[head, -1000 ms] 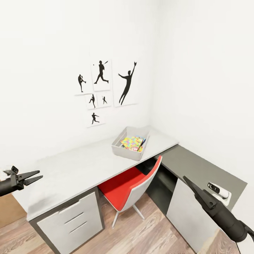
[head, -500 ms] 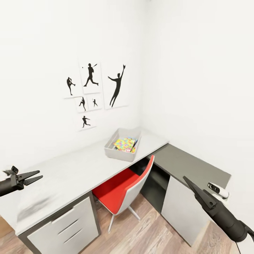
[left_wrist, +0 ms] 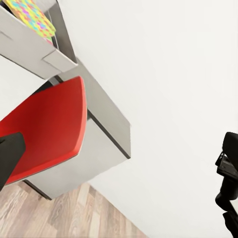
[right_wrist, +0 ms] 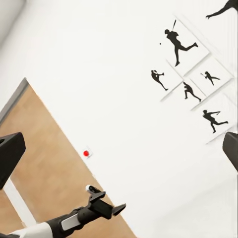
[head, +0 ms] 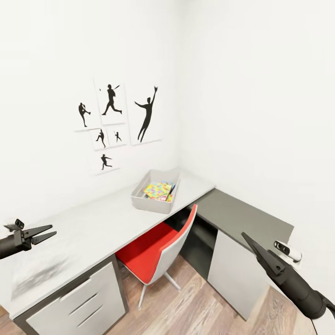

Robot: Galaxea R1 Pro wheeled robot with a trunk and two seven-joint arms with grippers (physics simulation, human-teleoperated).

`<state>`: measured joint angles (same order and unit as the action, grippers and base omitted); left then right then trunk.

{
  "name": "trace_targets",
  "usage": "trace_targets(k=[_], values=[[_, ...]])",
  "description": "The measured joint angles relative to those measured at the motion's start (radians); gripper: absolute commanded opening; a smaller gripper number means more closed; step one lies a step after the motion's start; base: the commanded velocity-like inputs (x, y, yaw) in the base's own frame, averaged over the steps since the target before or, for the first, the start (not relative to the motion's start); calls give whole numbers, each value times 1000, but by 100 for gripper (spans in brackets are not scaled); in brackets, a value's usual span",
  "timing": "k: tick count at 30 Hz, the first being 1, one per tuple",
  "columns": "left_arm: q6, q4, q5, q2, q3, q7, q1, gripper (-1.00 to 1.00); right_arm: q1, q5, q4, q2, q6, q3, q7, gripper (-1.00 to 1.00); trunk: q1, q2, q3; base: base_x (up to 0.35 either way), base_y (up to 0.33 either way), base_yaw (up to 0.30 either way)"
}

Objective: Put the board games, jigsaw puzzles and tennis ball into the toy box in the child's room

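The light grey toy box [head: 139,201] stands on the pale table [head: 88,232] near the room's corner. A colourful jigsaw puzzle [head: 157,190] lies flat inside it, with a thin dark blue edge beside it. In the left wrist view the toy box wall [left_wrist: 27,47] and the puzzle [left_wrist: 32,17] appear above the chair. My left gripper [head: 45,234] hovers open and empty over the table's near end. Off the dark desk section, my right gripper [head: 249,242] is open and empty. The board games, tennis ball and bed are out of view.
A red and white chair [head: 160,249] is tucked under the table below the toy box. A drawer unit [head: 74,302] sits under the near end. The dark grey lower section [head: 242,218] runs along the right wall. Baseball posters [head: 111,121] hang above. Wood floor lies in front.
The whole picture has slid left and slightly down, so the camera has turned right. Both grippers keep their places in the view, and the toy box's contents look the same.
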<state>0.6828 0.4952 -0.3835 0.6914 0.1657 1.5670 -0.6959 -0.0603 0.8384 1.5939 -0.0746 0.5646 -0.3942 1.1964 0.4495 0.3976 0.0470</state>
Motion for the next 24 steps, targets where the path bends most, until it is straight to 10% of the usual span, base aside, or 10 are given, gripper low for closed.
trace_targets(k=[24], values=[[0,0,0,0,0,0,0,100,0,2,-1,0,2,0,-25,100,0,0,0,-66,0,-269]])
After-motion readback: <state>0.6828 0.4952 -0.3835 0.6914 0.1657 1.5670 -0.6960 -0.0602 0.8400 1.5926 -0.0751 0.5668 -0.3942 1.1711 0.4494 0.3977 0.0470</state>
